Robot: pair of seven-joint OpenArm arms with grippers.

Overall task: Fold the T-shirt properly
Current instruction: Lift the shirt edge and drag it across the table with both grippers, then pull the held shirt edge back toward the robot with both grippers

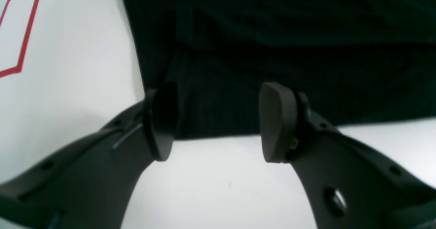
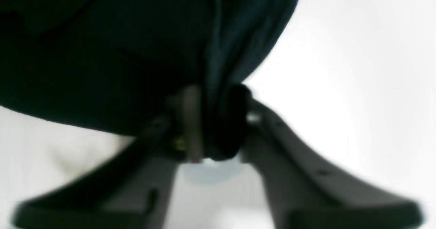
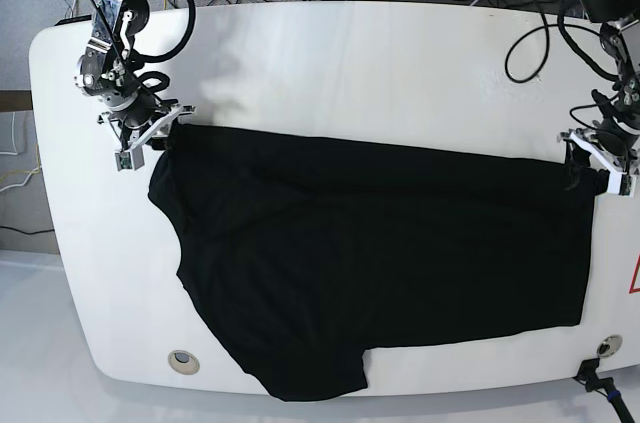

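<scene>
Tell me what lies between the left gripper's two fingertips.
In the left wrist view, the open left gripper has the T-shirt hem edge and bare white table between its fingertips; nothing is pinched.

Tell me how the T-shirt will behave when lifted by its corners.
Probably floppy: the T-shirt bunches into folds where the right gripper pinches it. It will likely sag in the middle, since it lies wide and limp across the table.
</scene>
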